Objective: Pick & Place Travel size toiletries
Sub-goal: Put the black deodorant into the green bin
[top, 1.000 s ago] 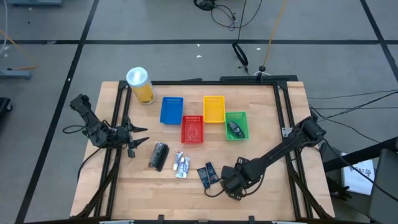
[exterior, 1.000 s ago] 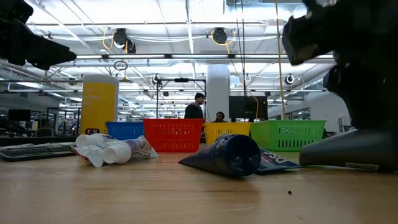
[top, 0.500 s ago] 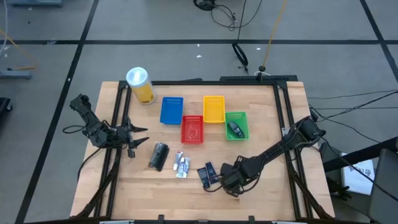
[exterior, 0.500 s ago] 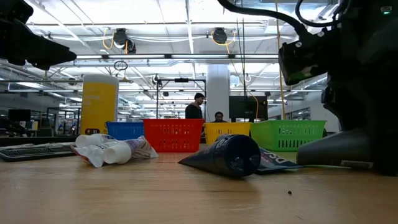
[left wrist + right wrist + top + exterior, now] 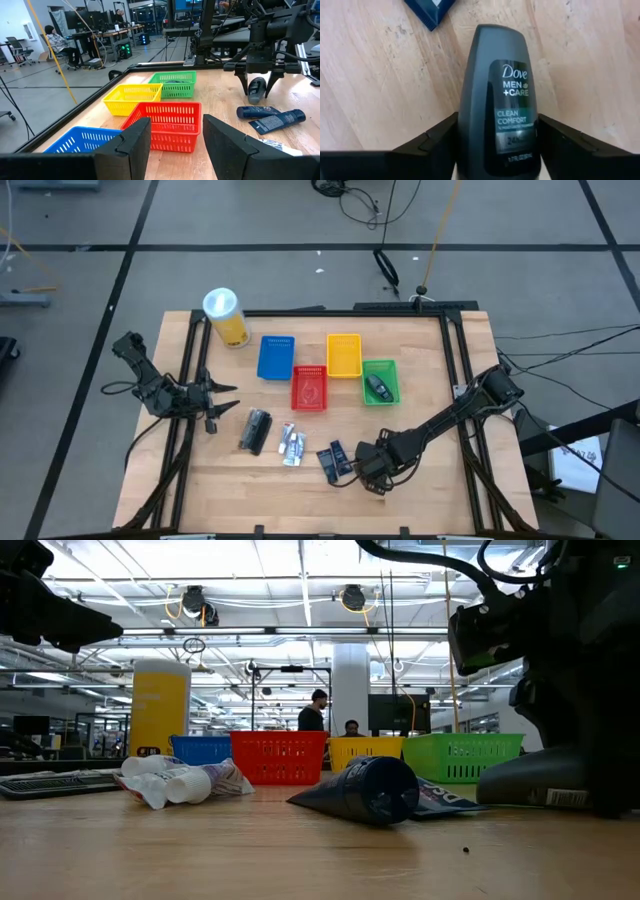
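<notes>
A dark grey rounded Dove bottle [image 5: 500,100] lies flat on the table near its near edge. My right gripper [image 5: 370,472] is open and points down over it, one finger on each side; the left wrist view shows a gap between the fingers and the bottle [image 5: 256,90]. Left of it lie two dark blue packets [image 5: 335,457], silvery-white tubes [image 5: 292,445] and another dark piece [image 5: 256,430]. A grey piece [image 5: 375,387] lies in the green basket [image 5: 390,370]. My left gripper [image 5: 222,405] waits open at the table's left edge.
Blue basket [image 5: 276,357], red basket [image 5: 309,375], yellow basket [image 5: 343,354] and the green one stand in a cluster at mid-table. A tall yellow canister [image 5: 225,315] stands at the far left corner. Bare wood lies along the near edge and to the right.
My right gripper has moved a little toward the table's far edge and come down, so that its fingers now stand around the grey bottle. The bottle has stayed where it lay.
</notes>
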Controlling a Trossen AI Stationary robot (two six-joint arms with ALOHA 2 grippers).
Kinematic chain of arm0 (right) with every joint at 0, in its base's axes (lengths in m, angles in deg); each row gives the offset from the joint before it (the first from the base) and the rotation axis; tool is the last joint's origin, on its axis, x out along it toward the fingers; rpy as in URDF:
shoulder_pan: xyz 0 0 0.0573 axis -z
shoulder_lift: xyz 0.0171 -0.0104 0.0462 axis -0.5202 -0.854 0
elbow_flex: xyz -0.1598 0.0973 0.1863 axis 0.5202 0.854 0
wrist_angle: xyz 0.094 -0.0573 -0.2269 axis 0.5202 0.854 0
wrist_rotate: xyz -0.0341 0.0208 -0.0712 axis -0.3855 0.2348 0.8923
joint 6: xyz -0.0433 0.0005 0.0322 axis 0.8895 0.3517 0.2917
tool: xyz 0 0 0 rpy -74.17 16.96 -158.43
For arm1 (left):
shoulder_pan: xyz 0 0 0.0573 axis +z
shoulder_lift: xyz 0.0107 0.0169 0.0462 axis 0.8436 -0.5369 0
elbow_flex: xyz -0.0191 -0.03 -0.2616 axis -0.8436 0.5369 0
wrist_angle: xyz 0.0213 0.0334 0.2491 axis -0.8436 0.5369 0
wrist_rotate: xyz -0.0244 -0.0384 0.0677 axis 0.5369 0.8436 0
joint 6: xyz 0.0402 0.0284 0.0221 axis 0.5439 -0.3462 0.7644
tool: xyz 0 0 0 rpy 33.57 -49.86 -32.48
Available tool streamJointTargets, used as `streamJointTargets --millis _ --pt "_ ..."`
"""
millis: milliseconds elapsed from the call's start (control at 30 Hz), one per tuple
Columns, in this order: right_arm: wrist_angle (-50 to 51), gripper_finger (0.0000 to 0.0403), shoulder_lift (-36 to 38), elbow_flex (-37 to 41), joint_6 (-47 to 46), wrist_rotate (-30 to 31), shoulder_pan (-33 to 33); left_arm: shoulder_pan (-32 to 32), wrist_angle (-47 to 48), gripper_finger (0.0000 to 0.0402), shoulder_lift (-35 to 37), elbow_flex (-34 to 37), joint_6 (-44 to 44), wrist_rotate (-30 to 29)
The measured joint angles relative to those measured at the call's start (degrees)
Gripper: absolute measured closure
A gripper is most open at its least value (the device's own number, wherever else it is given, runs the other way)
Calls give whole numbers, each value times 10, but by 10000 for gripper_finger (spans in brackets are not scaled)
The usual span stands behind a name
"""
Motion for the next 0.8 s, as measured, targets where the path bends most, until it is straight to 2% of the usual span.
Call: streamJointTargets --millis 100,267,800 --pt "-2 198 2 0 10 0 2 0 0 222 0 0 0 0" --pt "0 199 22 1 21 12 3 0 0 222 0 0 0 0" --pt "35 196 215 11 25 204 1 0 0 222 0 0 0 0"
